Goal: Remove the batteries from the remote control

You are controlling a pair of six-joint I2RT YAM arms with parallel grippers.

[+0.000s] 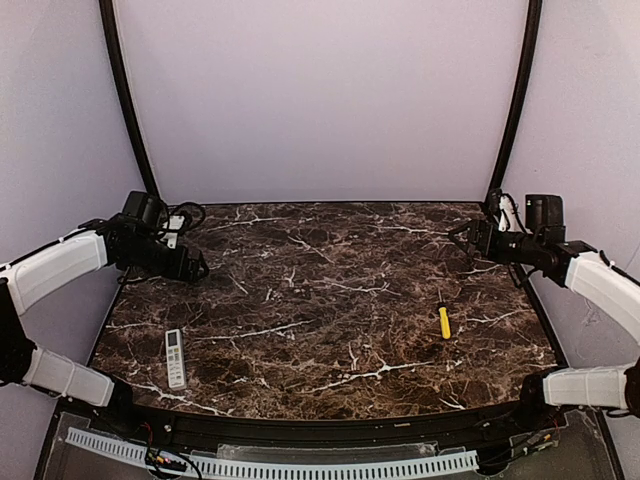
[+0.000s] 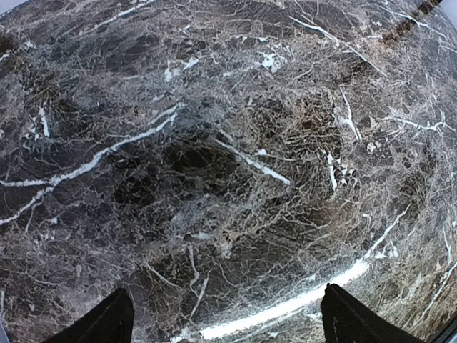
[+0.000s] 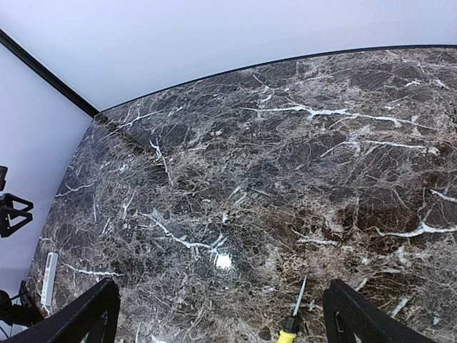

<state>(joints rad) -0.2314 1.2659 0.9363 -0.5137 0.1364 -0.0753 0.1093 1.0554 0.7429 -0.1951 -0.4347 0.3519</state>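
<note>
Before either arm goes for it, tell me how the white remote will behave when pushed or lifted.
The remote control lies flat and is a slim bar, so it should slide rather than roll or tip. The table looks glossy, so a push may send it skidding or spinning. It looks like stiff plastic and is probably light, but its low profile could make pinching awkward.

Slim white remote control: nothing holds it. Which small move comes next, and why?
Probably swing the open left gripper to the front and down toward the slim white remote control: it lies untouched at the left front of the dark marble table, nearest that arm.
</note>
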